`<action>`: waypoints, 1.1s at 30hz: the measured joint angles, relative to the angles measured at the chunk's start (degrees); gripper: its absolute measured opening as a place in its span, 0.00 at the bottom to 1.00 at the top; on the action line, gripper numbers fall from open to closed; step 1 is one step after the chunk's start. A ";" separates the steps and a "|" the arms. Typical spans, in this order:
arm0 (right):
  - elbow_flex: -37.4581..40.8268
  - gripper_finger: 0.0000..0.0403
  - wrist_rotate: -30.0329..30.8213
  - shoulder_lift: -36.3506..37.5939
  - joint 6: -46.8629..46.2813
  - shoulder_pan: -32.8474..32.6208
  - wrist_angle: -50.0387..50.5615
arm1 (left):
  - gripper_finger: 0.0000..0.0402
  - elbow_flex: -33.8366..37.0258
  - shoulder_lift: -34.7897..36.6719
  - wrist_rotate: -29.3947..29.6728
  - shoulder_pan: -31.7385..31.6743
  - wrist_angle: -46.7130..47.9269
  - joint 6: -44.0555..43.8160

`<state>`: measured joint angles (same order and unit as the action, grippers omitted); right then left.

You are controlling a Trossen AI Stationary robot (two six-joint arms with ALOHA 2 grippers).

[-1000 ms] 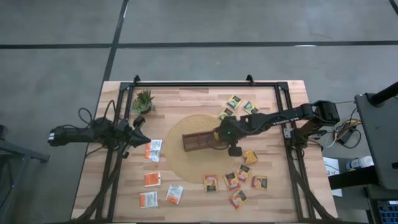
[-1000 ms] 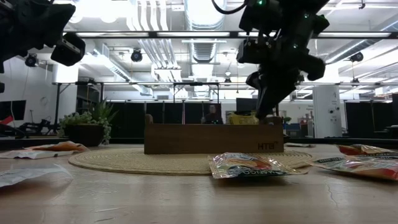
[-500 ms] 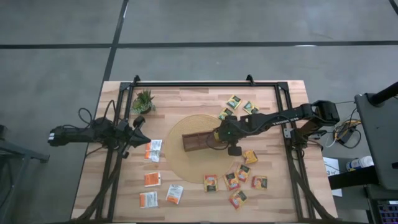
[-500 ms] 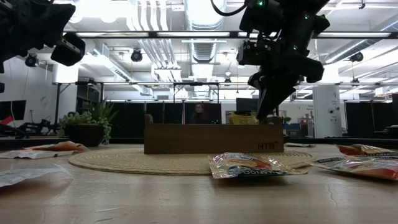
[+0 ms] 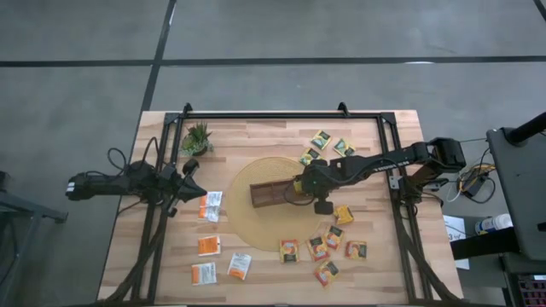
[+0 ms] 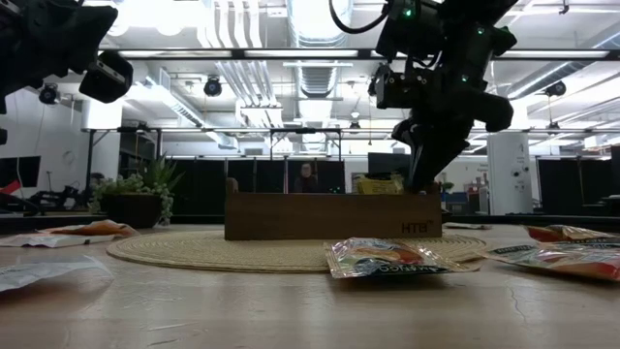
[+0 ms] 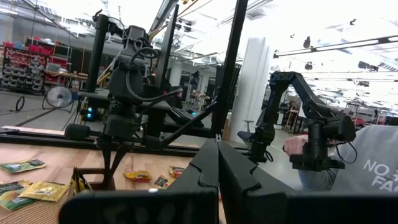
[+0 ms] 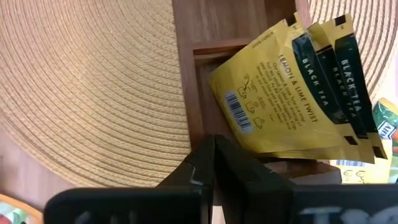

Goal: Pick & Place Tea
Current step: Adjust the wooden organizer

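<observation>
High view, from the left: the left gripper [image 5: 189, 181] hangs over the pale wooden table's [image 5: 256, 273] left edge, its fingers [image 7: 214, 165] pressed together on nothing, just beside a small spiky green potted plant [image 5: 197, 136] at the far corner. Near it lie four flat white-and-orange tea sachets [image 5: 211, 205], loose on the boards toward the front. At the middle sits a round woven straw mat [image 5: 256, 223] bearing a dark brown long divided wooden tray [image 5: 266, 194]. The right gripper [image 5: 300, 186] is at the tray's right end, its fingers [image 8: 214, 158] closed together and empty, just above the end compartment. In that compartment stand several yellow-green lemon-and-lime black tea sachets [image 8: 292, 93], leaning together and sticking up over the wooden wall [image 6: 383, 182]. Further right, three more yellow-green sachets [image 5: 322, 139] lie at the far side, and six orange-brown sachets [image 5: 328, 239] are scattered toward the front right.
</observation>
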<state>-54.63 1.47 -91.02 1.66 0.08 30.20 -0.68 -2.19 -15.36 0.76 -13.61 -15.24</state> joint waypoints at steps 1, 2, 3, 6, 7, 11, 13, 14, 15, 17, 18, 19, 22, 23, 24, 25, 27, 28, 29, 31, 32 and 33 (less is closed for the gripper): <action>0.00 0.02 -0.01 0.00 -0.07 0.00 0.00 | 0.00 0.00 0.00 -0.02 0.00 0.00 0.02; 0.00 0.02 -0.01 0.00 -0.11 0.00 0.00 | 0.00 -0.01 0.01 -0.01 0.01 0.00 -0.01; 0.00 0.02 -0.06 0.00 -0.16 0.02 0.00 | 0.00 -0.01 -0.01 0.00 -0.01 0.00 0.02; 0.04 0.02 -2.12 0.00 -0.26 0.09 0.00 | 0.00 -0.01 0.01 -0.01 -0.01 0.00 0.02; 0.10 0.02 -3.33 0.00 -0.44 0.09 -0.01 | 0.00 -0.01 0.00 0.01 0.01 0.00 0.00; 0.22 0.02 -7.41 0.00 -0.64 0.00 0.00 | 0.00 0.00 0.01 -0.01 0.01 0.00 0.01; 0.22 0.02 -8.01 0.00 -0.64 -0.15 0.02 | 0.00 -0.01 -0.01 -0.01 0.01 0.00 -0.01; 0.22 0.02 -8.09 0.00 -0.64 -0.22 0.04 | 0.00 -0.01 -0.01 0.00 0.01 0.00 0.00; 0.22 0.02 -8.61 0.00 -0.46 -0.22 0.06 | 0.00 -0.01 -0.01 0.00 -0.01 0.00 0.00; 0.22 0.02 -10.68 0.00 -0.38 -0.22 0.10 | 0.00 0.01 0.02 0.01 0.01 0.00 -0.01; 0.22 0.02 -11.64 0.00 -0.38 -0.26 0.09 | 0.00 -0.01 0.02 -0.01 -0.01 0.00 0.00; 0.22 0.02 -12.12 0.00 -0.43 -0.32 0.11 | 0.00 0.01 -0.01 0.01 0.01 0.00 0.00; 0.02 0.02 -11.84 0.00 -0.22 -0.61 1.25 | 0.00 -0.01 0.00 0.01 0.01 0.00 0.00; -0.11 0.02 -11.73 0.04 0.10 -0.61 1.36 | 0.00 0.01 0.01 -0.02 0.01 0.00 -0.01; -0.27 0.02 -11.50 0.12 0.35 -0.61 1.27 | 0.00 0.00 0.01 -0.01 0.01 0.00 0.01; -0.44 0.02 -10.60 0.21 0.63 -0.61 1.23 | 0.00 0.00 0.00 0.00 0.01 0.00 0.00; -0.86 0.02 -7.92 0.28 0.78 -0.61 1.16 | 0.00 -0.01 -0.01 -0.02 -0.01 0.00 0.02; -1.05 0.02 -6.02 0.28 0.73 -0.61 1.15 | 0.00 -0.01 0.01 0.00 0.01 0.00 -0.01; -1.21 0.02 -4.22 0.25 0.53 -0.61 1.14 | 0.00 -0.01 0.01 0.01 0.01 0.00 0.00; -1.29 0.02 -2.61 0.24 -0.18 -0.53 1.03 | 0.00 0.00 0.01 -0.02 0.01 0.00 0.00; -1.24 0.02 -2.57 0.24 -0.52 -0.50 1.05 | 0.00 0.00 0.01 -0.01 0.01 0.00 0.01; -1.09 0.02 -2.53 0.22 -0.96 -0.50 1.03 | 0.00 0.00 0.01 -0.01 0.00 0.00 0.01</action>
<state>-55.73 -1.06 -90.80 0.69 -0.43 31.22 -0.67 -2.18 -15.37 0.77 -13.61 -15.23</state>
